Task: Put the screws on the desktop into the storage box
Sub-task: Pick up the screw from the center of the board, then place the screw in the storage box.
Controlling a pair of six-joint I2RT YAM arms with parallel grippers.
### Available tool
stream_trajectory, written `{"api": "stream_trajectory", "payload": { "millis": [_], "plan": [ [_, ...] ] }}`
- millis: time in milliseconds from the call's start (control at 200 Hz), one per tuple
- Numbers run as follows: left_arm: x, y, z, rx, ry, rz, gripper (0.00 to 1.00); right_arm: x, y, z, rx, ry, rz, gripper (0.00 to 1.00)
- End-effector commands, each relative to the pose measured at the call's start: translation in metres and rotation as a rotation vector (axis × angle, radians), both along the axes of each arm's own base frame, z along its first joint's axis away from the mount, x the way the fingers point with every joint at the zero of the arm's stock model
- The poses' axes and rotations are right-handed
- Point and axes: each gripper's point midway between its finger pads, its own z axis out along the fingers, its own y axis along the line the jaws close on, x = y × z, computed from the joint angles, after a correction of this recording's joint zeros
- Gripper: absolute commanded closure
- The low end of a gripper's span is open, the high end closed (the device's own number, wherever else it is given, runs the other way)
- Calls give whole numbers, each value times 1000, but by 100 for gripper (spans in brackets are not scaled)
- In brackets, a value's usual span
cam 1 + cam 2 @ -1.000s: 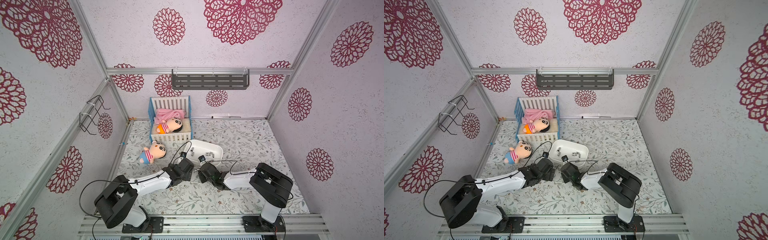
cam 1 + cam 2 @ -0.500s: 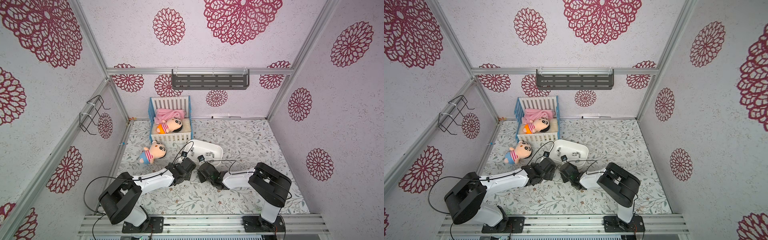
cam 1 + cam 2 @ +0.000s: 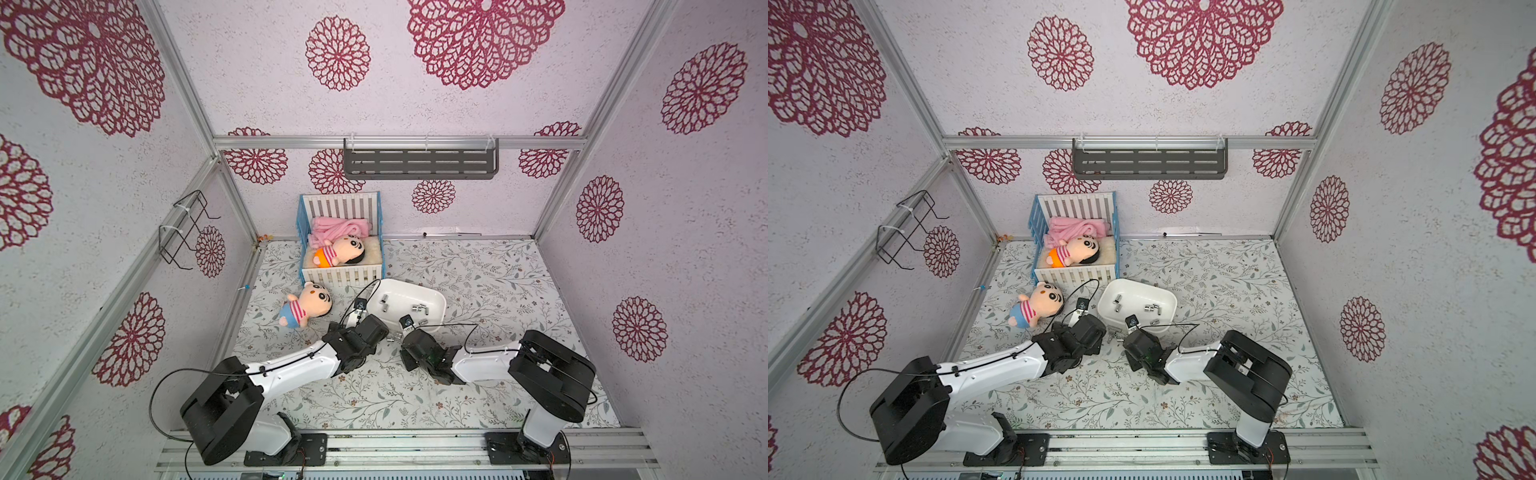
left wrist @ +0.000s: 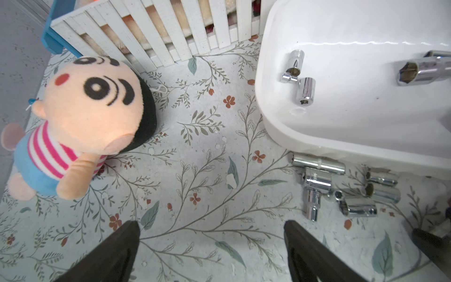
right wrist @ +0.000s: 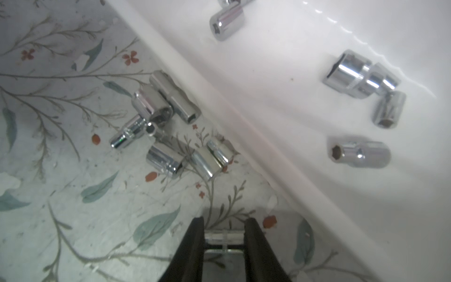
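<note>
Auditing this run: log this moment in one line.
left gripper: open, empty | right gripper: closed on one screw | loose screws: on desktop beside storage box | boxed screws: several

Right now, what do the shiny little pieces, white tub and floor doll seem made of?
The screws look like polished, probably chromed metal: mirror reflections. The storage box seems glossy plastic: sharp highlights. The doll looks plush fabric: fuzzy, matte.

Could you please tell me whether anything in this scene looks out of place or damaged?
One doll lies on the desktop outside the crib, while a second doll lies inside. The desktop's print is also flaked in small white spots, seen in the left wrist view.
</note>
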Motion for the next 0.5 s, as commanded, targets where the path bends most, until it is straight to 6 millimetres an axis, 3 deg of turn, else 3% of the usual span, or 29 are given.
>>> {"api": "stream_trajectory", "payload": {
  "millis": [0,160,235,380,495],
  "plan": [
    [-3,-1,-1,-23,4,-9,3,-6,2,27,62,-13,16,78],
    [-2,-3,1,-45,6,-15,3,-10,6,77,183,-65,37,78],
    [-4,-4,4,-71,6,-22,3,-6,6,100,218,-102,29,83],
    [-9,-12,6,-125,17,-64,3,23,-7,127,219,-151,-46,83],
    [-8,-12,6,-121,15,-63,1,57,-25,129,210,-172,-134,81]
  ]
}}
